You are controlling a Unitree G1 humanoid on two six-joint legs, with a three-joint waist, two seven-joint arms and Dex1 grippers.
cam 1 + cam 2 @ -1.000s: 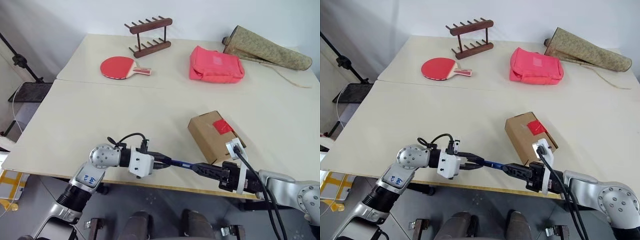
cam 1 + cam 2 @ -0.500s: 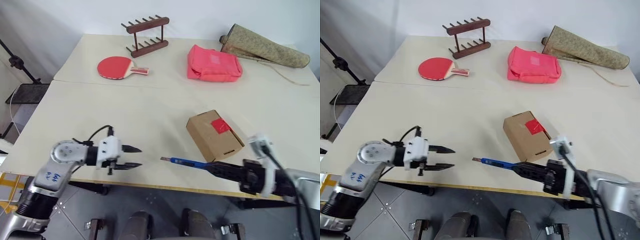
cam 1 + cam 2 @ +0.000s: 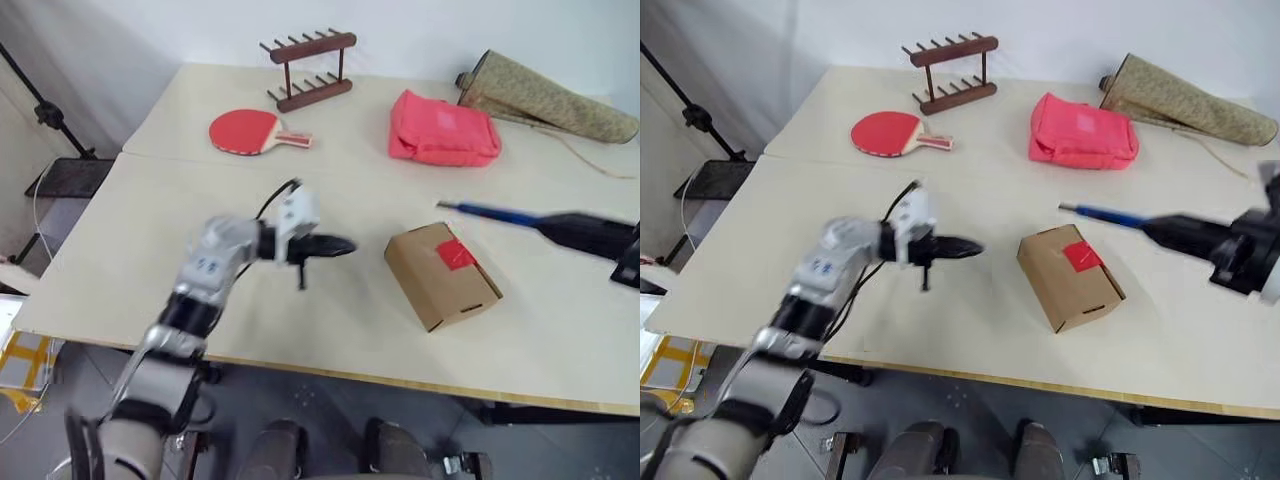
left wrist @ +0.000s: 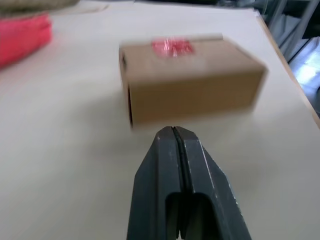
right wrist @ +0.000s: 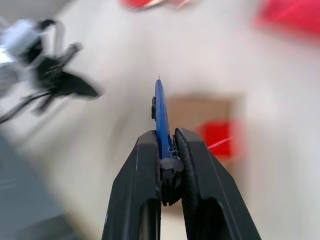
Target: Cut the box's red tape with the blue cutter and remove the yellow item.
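The left wrist view shows the left end effector [image 4: 173,134] pressed shut, empty, pointing at the box [image 3: 441,274] near the worktop's [image 3: 300,200] front edge. The right wrist view shows the right end effector [image 5: 166,136] clamping the blue cutter [image 3: 490,212], its tip above the box's red tape [image 3: 453,254].

Brown box [image 3: 440,275]; red tape [image 3: 455,254]; blue cutter [image 3: 492,212]

silver arm [image 3: 205,275], black cable, black gripper [image 3: 340,245]

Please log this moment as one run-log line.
right hand: shut on blue cutter | left hand: shut, empty | box: red tape uncut
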